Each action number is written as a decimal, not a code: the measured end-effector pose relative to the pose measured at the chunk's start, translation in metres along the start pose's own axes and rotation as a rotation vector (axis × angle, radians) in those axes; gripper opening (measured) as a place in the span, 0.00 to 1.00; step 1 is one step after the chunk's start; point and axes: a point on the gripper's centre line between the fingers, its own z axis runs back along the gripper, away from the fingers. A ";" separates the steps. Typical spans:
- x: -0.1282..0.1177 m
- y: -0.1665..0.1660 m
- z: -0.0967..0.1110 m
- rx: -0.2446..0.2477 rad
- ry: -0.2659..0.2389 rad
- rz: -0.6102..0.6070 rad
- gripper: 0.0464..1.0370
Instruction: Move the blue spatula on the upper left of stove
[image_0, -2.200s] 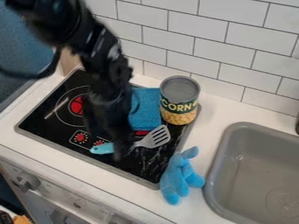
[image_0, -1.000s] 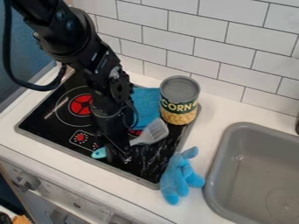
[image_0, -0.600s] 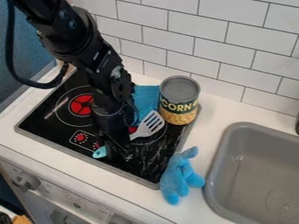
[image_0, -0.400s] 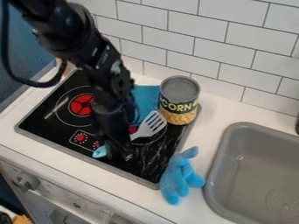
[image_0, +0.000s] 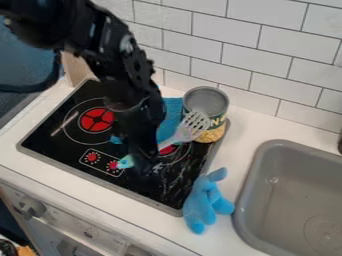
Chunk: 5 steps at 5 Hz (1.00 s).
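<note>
- The spatula with a slotted pale-grey head and a light-blue handle (image_0: 191, 126) lies slantwise across the gripper, above the middle right part of the black glass stove with a grey rim (image_0: 50, 145).
- Its head points to the far right and overlaps the lower left of the can in view; several narrow slots run through it, with pale strips between them.
- A pale-grey neck runs from the head down to the gripper, which hides the middle of the spatula. The light-blue handle end shows on the gripper's left, near the stove's printed controls.
- The black two-finger gripper (image_0: 143, 166) hangs over the stove, its jaws closed around the middle of the spatula.
- The tall metal can with a yellow and dark-green label (image_0: 206, 102) stands upright at the stove's far right, beside the bright-blue cloth (image_0: 172, 113).
- A small blue patch shows left of the gripper; what it belongs to I cannot tell.
- The soft blue plush toy (image_0: 203, 204) lies at the stove's near right edge, between the stove and the grey sink (image_0: 290, 195).
</note>
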 end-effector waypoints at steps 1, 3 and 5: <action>0.005 0.056 -0.003 0.094 0.008 0.206 0.28; -0.008 0.171 -0.028 0.317 0.141 0.611 0.28; -0.042 0.220 -0.042 0.336 0.217 0.746 0.28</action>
